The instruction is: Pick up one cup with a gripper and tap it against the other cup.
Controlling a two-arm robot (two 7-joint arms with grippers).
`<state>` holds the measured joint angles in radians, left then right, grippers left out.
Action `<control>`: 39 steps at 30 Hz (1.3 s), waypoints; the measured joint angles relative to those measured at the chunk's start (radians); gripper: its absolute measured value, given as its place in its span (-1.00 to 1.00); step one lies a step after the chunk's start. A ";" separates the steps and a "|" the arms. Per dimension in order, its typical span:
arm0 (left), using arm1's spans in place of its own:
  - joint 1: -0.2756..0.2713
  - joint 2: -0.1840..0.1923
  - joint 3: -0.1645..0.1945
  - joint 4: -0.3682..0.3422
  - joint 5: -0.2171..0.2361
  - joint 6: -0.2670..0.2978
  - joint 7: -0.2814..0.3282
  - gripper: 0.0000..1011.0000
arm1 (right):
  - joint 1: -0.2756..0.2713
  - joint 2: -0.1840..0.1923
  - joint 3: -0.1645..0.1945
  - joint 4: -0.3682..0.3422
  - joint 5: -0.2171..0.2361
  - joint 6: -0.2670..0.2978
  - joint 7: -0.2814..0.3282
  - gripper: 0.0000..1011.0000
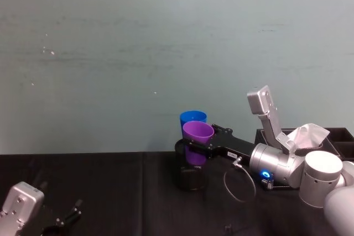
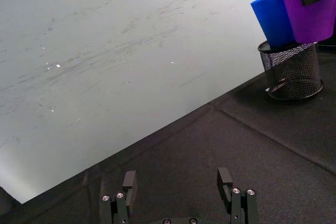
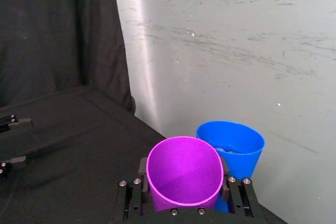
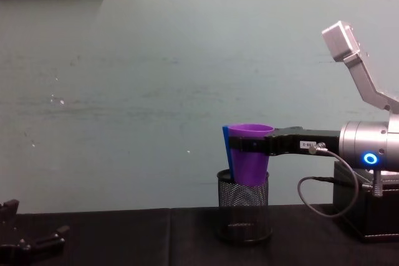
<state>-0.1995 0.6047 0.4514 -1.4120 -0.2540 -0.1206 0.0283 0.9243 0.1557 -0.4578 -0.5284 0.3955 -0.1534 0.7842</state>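
My right gripper (image 1: 197, 143) is shut on the purple cup (image 1: 198, 131), one black finger on each side of its wall (image 3: 182, 174). It holds the cup upright, with the base just in front of the rim of a black wire-mesh holder (image 4: 244, 213). The blue cup (image 1: 192, 118) stands in that holder, leaning a little, right behind the purple cup (image 4: 250, 157). In the left wrist view the blue cup (image 2: 273, 17) and the purple cup (image 2: 310, 9) are side against side and look to be touching. My left gripper (image 2: 177, 182) rests open near the table's front left (image 1: 66, 219).
A black box holding white tissue (image 1: 308, 135) stands at the back right, beside my right arm. A cable loop (image 4: 324, 194) hangs under that arm. Black cloth (image 2: 252, 145) covers the table, and a pale green wall (image 1: 138, 53) rises directly behind the cups.
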 joint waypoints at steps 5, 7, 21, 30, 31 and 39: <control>0.000 0.000 0.000 0.000 0.000 0.000 0.000 0.98 | 0.000 0.000 0.000 0.000 0.000 0.000 0.000 0.45; 0.000 0.000 0.000 0.000 0.000 0.000 0.000 0.98 | 0.000 0.000 0.000 0.000 0.000 0.000 0.000 0.45; 0.000 0.000 0.000 0.000 0.000 0.000 0.000 0.98 | 0.000 0.000 0.000 0.000 0.000 0.000 0.000 0.45; 0.000 0.000 0.000 0.000 0.000 0.000 0.000 0.98 | 0.000 0.000 0.000 0.000 0.000 0.000 0.000 0.45; 0.000 0.000 0.000 0.000 0.000 0.000 0.000 0.98 | 0.000 0.000 0.000 0.000 0.000 0.000 0.000 0.45; 0.000 0.000 0.000 0.000 0.000 0.000 0.000 0.98 | 0.000 0.000 0.000 0.000 0.000 0.000 0.000 0.45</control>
<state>-0.1996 0.6047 0.4514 -1.4120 -0.2540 -0.1205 0.0283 0.9243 0.1557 -0.4578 -0.5284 0.3954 -0.1534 0.7841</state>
